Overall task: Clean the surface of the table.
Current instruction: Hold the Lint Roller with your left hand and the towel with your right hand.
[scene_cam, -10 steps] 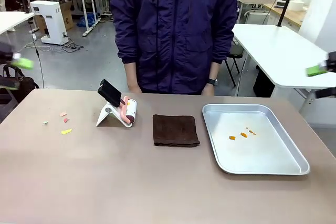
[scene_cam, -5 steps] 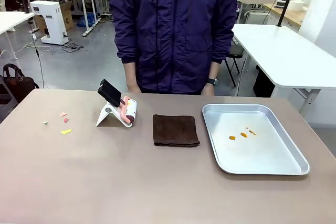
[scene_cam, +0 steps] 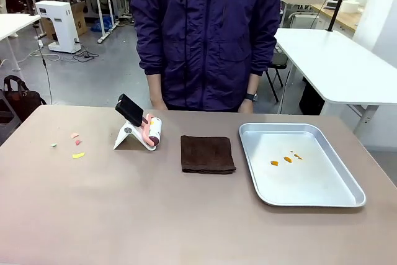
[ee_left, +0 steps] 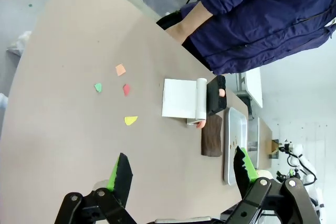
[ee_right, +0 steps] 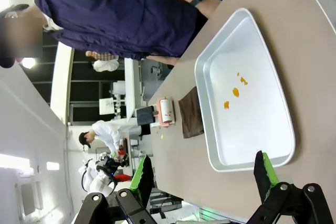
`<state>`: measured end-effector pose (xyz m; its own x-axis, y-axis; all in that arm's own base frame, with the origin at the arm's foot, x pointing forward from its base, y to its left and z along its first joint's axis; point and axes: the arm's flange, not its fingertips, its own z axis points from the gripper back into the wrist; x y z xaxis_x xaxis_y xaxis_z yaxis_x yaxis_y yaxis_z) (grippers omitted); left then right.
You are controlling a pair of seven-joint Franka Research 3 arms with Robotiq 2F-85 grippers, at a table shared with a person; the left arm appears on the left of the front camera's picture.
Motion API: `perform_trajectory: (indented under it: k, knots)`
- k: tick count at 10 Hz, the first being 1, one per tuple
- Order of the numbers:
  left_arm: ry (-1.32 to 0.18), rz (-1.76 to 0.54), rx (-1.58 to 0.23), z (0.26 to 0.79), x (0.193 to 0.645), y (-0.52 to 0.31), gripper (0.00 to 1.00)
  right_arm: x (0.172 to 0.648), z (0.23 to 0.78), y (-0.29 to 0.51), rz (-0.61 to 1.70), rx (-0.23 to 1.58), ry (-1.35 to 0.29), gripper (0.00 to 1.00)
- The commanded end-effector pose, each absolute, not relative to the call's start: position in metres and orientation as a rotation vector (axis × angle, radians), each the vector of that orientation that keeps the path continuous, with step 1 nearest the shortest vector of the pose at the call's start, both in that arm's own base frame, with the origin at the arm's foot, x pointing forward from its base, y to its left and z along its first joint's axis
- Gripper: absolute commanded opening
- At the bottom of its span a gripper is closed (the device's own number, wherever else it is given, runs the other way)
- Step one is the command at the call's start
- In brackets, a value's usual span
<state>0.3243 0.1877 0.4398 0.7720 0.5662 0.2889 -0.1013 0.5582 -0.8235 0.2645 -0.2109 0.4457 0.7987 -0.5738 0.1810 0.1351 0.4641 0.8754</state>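
Note:
The brownish-taupe table [scene_cam: 124, 215] carries a few coloured paper scraps [scene_cam: 77, 155] near its left end. My left gripper [ee_left: 182, 169] hangs open high above that end of the table [ee_left: 63, 145], with the scraps [ee_left: 130, 120] ahead of it and nothing between its fingers. My right gripper [ee_right: 202, 171] is also open and holds nothing, raised beyond the table's right end [ee_right: 310, 51]. A folded dark brown cloth [scene_cam: 207, 153] lies mid-table. To its left a small white roller [scene_cam: 154, 131] with a pink handle leans on a white stand [scene_cam: 127, 136].
A shiny metal tray [scene_cam: 310, 184] at the right holds a few orange bits [scene_cam: 286, 159]; the right wrist view looks down on the tray [ee_right: 262, 124]. A person in a dark blue jacket [scene_cam: 208, 35] stands at the far edge, hands down. White tables stand behind.
One second ago, green fingertips of both grippers showed at the left and right edges of the front view; they have since moved out of it. Nothing on the table has moved.

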Motion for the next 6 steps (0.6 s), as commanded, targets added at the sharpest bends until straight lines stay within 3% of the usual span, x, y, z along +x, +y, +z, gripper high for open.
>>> perform_trajectory:
  k: [1,4,6]
  knots:
    - [-0.590,0.396,-0.910,0.442,0.321,0.191,1.00,0.264,0.451,-0.211,-0.459,1.014,-0.502,1.00]
    - [-0.583,0.363,-0.918,0.458,0.334,0.170,1.00,0.273,0.466,-0.178,-0.410,0.845,-0.531,1.00]
    - [-0.513,0.244,-0.843,0.489,0.370,0.116,1.00,0.302,0.492,-0.114,-0.218,0.693,-0.522,1.00]
